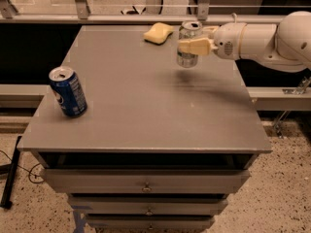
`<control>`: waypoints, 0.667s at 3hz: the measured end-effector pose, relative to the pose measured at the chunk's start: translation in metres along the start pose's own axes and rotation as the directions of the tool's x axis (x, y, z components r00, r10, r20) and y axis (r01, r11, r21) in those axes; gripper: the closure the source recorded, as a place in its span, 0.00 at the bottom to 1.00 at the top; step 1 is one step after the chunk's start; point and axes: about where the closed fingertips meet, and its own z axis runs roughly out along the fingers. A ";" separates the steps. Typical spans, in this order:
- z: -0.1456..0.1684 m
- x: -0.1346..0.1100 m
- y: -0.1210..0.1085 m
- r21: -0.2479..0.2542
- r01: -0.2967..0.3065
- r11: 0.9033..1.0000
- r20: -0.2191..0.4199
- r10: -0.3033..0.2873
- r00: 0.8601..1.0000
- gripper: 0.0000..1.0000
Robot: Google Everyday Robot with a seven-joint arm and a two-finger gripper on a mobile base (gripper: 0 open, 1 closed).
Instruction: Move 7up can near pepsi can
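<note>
Broad grey surface (146,115) across most of the view, set on a cabinet of drawers (146,181) with small knobs. Speckled floor (286,193) around its foot. Reaching in from the right at the far edge, a white arm (262,38), thick and rounded. Near the left front corner of the surface, the pepsi can (68,91) — dark blue, silver top, standing well apart from everything else. At the arm's tip, the claw (194,39), clenched on the 7up can (186,58), with one tan finger (194,46) laid across its near side. Held upright over the far right part of the surface, seemingly lifted clear, with a dim shadow (187,76) on the grey below. Just to its left at the far edge, a yellow sponge (158,33) — lying flat, not touching the can.
</note>
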 end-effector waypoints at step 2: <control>0.081 -0.014 0.072 -0.195 0.043 0.980 0.062 -0.032 0.998 1.00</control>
